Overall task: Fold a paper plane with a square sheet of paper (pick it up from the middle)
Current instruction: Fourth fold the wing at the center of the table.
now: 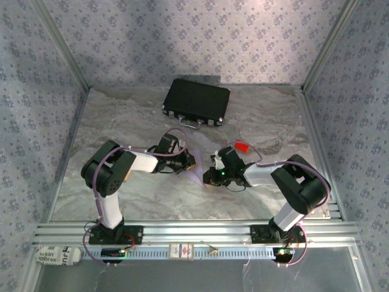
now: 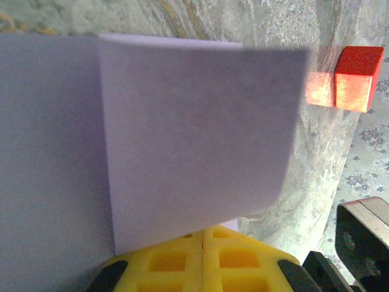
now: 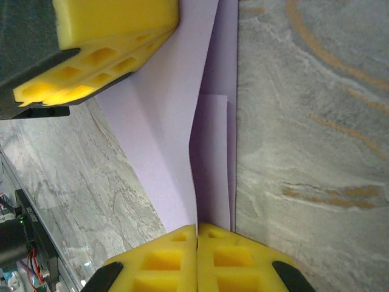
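Left claw (image 2: 203, 238) is pressed together, clamped on the near edge of the square sheet of paper (image 2: 194, 134). Right claw (image 3: 197, 236) is also together, pinching a folded edge of the same sheet. The paper is held between both claws near the middle of the counter (image 1: 146, 198), partly folded, with one flap curling. Likely very light and floppy; it creases easily and could slip or tear if the claws tug apart. Grip at the edges beside a crease. Red block (image 2: 358, 76) sits just beyond the sheet.
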`<state>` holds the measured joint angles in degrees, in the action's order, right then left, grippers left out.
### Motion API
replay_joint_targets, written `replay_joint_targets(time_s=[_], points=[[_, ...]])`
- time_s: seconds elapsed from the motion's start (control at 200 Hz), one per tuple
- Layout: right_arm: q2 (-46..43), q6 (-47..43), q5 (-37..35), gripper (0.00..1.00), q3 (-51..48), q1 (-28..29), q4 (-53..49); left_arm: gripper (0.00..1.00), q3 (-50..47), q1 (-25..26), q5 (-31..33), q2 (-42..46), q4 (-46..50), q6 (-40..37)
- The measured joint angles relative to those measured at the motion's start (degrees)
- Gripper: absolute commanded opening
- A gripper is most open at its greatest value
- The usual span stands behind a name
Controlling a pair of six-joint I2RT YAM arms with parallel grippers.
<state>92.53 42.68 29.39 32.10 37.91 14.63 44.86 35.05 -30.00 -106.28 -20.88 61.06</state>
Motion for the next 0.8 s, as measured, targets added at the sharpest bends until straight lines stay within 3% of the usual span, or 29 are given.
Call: replay_joint_targets(time_s=[0.575,0.8], points=[[-2.27,0.37,1.11,0.13,-2.27,-0.02,0.13,0.05,-0.07,0.33,-0.02,0.0,0.07,0.04],[-2.93,-0.24,1.11,0.06,-2.78,-0.02,-1.27,0.05,-0.07,0.33,-0.02,0.0,0.07,0.07]])
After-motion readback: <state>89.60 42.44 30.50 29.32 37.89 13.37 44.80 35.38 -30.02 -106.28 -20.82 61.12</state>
